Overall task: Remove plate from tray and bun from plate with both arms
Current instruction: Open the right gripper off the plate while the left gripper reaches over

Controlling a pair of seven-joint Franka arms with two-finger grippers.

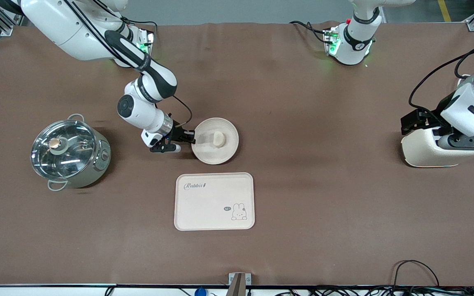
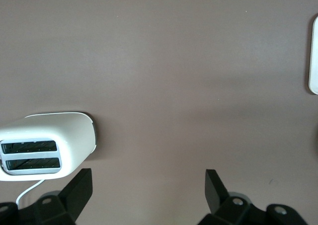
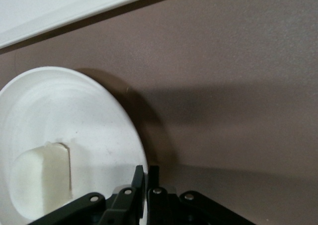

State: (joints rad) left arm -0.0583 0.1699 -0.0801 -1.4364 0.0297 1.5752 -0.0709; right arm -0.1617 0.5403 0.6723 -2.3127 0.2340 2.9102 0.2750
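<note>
The round cream-white plate [image 1: 216, 142] lies on the brown table, farther from the front camera than the tray. The small pale bun [image 1: 219, 138] lies in it. My right gripper [image 1: 190, 137] is shut on the plate's rim at the side toward the right arm's end of the table. In the right wrist view the plate [image 3: 89, 130] and the bun [image 3: 42, 178] fill the lower left part, and my right gripper [image 3: 147, 178] pinches the rim. My left gripper [image 1: 416, 123] is open and empty over the white toaster, and it also shows in the left wrist view [image 2: 149, 187].
A cream tray with a rabbit drawing [image 1: 214, 201] lies nearer the front camera than the plate. A steel pot with a glass lid [image 1: 69, 152] stands toward the right arm's end. A white toaster [image 1: 430, 150] stands toward the left arm's end, also in the left wrist view [image 2: 47, 145].
</note>
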